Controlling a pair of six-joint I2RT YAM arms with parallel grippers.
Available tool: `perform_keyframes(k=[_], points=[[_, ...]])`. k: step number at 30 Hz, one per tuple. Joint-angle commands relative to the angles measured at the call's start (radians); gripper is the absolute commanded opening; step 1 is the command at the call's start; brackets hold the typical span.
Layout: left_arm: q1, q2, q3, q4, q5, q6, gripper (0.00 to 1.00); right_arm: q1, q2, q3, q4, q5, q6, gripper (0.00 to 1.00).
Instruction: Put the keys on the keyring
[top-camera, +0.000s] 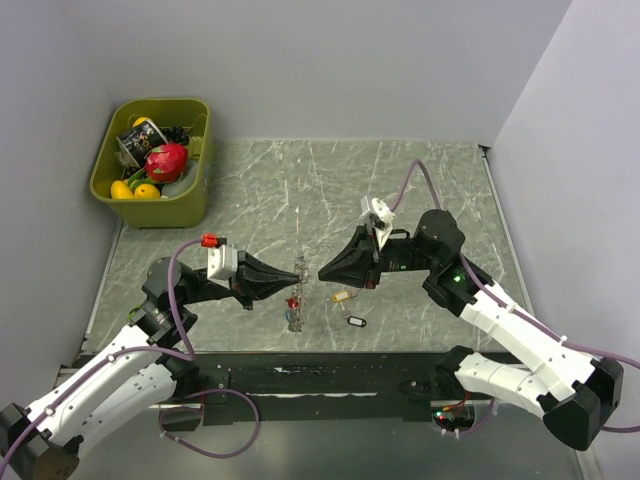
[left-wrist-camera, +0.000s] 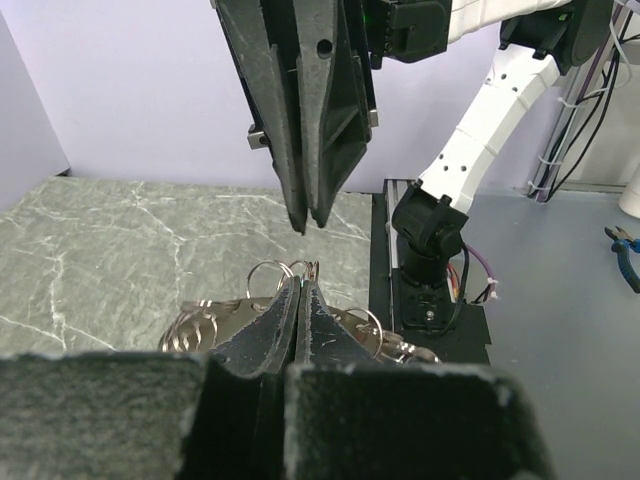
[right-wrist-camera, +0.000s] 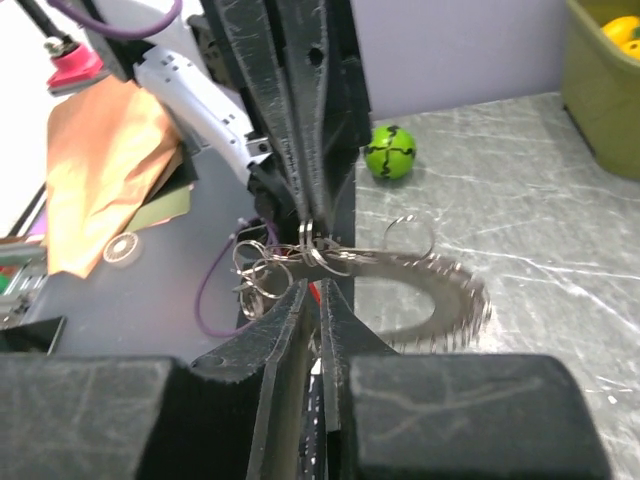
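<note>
Hemmed left, back and right by plain grey walls; bounded in front by the black rail (top-camera: 320, 368) carrying both bases. Across the marble table (top-camera: 420, 190), plenty of bare room behind the arms and off to the right. Tighter at the far left corner, taken up by an olive bin (top-camera: 190, 205) full of toys. Near the left side, seen from the right wrist, a green ball (right-wrist-camera: 390, 152).

Over the near middle, tip to tip and almost meeting: left gripper (top-camera: 294, 282) and right gripper (top-camera: 323, 273). On the left, pressed flat together, pinching the keyring (top-camera: 297, 312) at its top and letting it hang edge-on between the two tips (cannot tell whether the lower end touches the marble or how far above it is). On the right, drawn close with only a thin slit showing, just beside the pinched spot; cannot tell whether fully closed or nipping anything.

Up close, a toothed grey wreath, blurred, with several small shiny split rings (right-wrist-camera: 270, 268) bunched at the held spot. Just right of it, loose on the marble: a tan key (top-camera: 343, 296) and, nearer the rail, a dark and whitish key (top-camera: 356, 322). Against the hanging ring, a red-headed key (top-camera: 292, 302), too small to tell whether strung on.
</note>
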Motion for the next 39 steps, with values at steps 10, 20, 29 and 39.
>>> perform_keyframes(k=[10,20,29,39], points=[[-0.003,0.011,0.027,0.088,0.010,-0.005,0.01,0.023,0.067,0.052,0.018,-0.085,-0.034,0.05],[-0.004,0.030,0.036,0.098,0.032,-0.017,0.01,0.026,0.093,0.074,0.033,-0.067,-0.028,0.03],[-0.004,0.045,0.048,0.078,0.047,-0.008,0.01,0.035,0.126,0.088,0.090,-0.081,0.010,0.03],[-0.007,0.048,0.061,0.071,0.058,-0.005,0.01,0.067,0.175,0.092,0.110,-0.058,0.024,0.02]])
